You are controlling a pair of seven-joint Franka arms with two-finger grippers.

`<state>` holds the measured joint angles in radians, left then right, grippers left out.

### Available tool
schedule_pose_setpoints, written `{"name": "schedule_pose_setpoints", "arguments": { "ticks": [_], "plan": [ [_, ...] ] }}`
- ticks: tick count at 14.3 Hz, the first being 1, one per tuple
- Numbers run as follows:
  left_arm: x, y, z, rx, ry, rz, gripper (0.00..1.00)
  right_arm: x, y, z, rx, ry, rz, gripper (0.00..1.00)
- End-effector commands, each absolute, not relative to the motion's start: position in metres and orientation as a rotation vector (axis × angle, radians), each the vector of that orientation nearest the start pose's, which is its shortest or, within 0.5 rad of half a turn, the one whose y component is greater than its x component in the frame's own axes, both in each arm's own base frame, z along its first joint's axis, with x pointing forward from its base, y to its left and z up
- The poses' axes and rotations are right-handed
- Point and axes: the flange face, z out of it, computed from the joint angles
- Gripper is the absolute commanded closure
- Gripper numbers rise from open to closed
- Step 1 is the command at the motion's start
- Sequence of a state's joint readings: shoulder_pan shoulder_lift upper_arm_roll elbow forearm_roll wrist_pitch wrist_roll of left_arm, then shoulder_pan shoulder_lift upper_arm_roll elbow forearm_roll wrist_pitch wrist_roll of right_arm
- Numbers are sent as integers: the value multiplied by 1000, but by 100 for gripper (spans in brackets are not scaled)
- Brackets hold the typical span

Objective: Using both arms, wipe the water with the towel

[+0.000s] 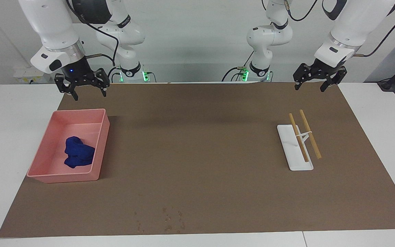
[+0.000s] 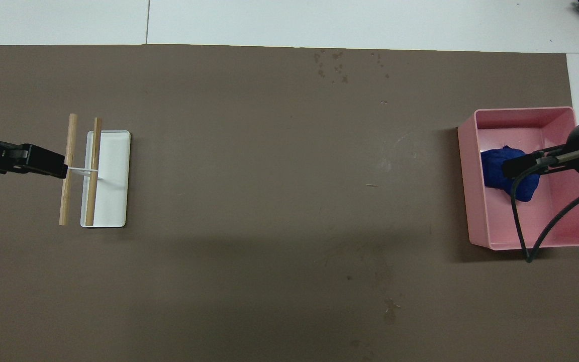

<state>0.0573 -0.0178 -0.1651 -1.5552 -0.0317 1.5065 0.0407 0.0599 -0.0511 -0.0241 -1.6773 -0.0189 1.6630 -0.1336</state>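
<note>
Hanging above the inside of the pink tray [image 1: 102, 116], the right tool [image 1: 88, 92] has its fingers spread wide and empty. Below it, well inside the tray, the towel [image 1: 78, 156] lies crumpled. It looks soft, light and limp, so pinching the raised bunched fold at its middle should lift it whole. The left tool [image 1: 310, 85], also wide and empty, waits over the brown mat near the white stand [image 1: 291, 151]. No readable writing or labels show.
</note>
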Motion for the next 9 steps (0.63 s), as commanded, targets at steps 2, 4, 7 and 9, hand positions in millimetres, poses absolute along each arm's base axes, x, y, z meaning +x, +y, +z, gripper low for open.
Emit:
{"name": "schedule_pose_setpoints", "arguments": {
  "ticks": [2, 4, 7, 9],
  "plan": [
    [530, -60, 637, -3167, 234, 46, 0, 544, 14, 618, -3130, -223, -92, 0],
    [530, -60, 637, -3167, 234, 46, 0, 545, -2, 620, -3132, -183, -106, 0],
    [530, -60, 637, -3167, 234, 46, 0, 545, 3, 626, -3144, -197, -130, 0],
    [530, -60, 637, -3167, 234, 46, 0, 544, -2, 637, -3151, -185, -146, 0]
  ]
}}
